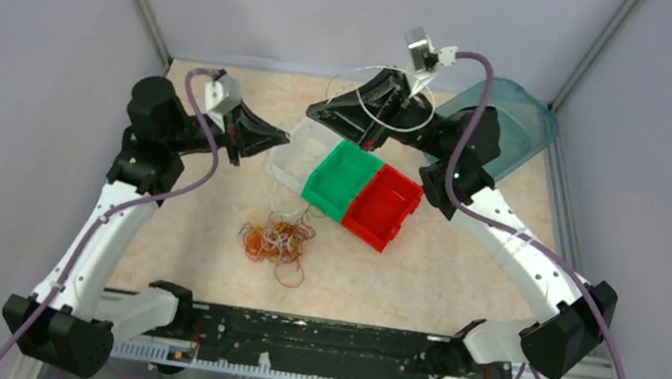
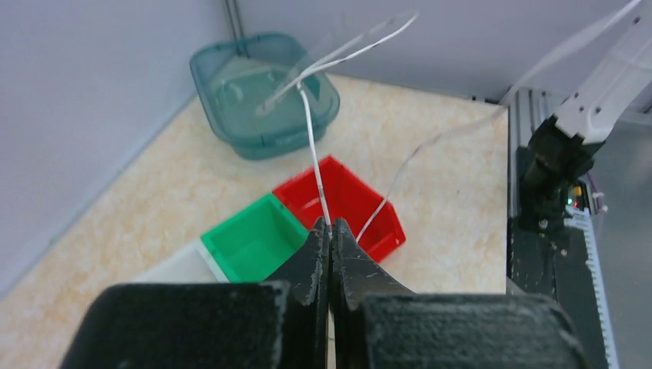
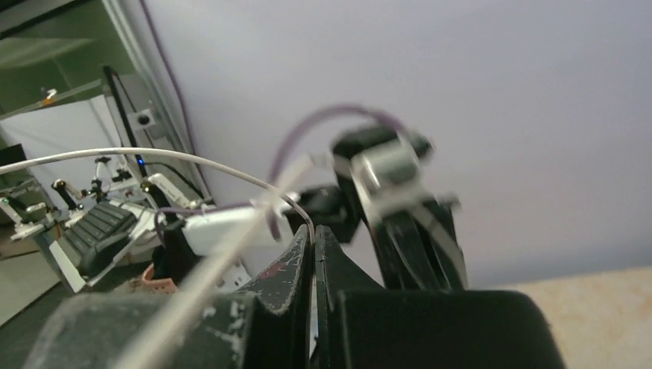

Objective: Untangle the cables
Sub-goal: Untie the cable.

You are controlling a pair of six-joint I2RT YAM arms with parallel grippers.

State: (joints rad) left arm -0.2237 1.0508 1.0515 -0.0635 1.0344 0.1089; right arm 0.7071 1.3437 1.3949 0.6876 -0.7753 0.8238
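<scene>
The left gripper (image 2: 330, 224) is pinched tight on a thin white cable (image 2: 311, 138), which rises from its tips toward the right arm (the coloured tangle (image 1: 277, 241) lies on the table below, beside the green bin (image 1: 343, 179), nearer the left arm). The right gripper (image 3: 311, 229) clamps the same strand, so its length spans arm to arm. Drawing the arms apart should tauten it.

Alike on left arm (image 1: 92, 235) and right arm (image 1: 522, 250): curved white links between bulky black joint housings; thick purple cable (image 1: 477, 58) trailing along each; pale grey camera block (image 1: 224, 92) at the wrist; left gripper (image 2: 330, 225) and right gripper (image 3: 311, 231) black, wedge-fingered, edges scuffed pale; small green light (image 1: 456, 176) on a right joint.
</scene>
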